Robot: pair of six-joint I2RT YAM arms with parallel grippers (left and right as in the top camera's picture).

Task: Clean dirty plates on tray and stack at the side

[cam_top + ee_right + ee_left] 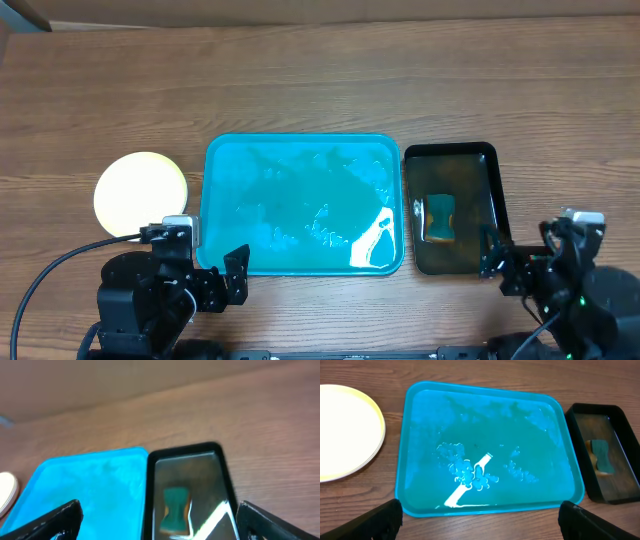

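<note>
The turquoise tray (pixel 303 205) lies in the middle of the table with nothing on it but water droplets and a glare streak (pixel 490 450) (pixel 90 485). The plates (pixel 141 193) sit stacked on the table just left of the tray, the top one pale yellow and free of smears (pixel 342 432); only their edge shows in the right wrist view (pixel 6 491). My left gripper (pixel 205 262) (pixel 480 512) hovers open at the tray's near edge, holding nothing. My right gripper (pixel 522 250) (pixel 160 510) is open and empty near the black tray's near end.
A smaller black tray (pixel 497 190) stands right of the turquoise one, with a green sponge (pixel 440 215) (pixel 601 455) (pixel 176 505) lying in it. Bare wooden tabletop stretches behind both trays.
</note>
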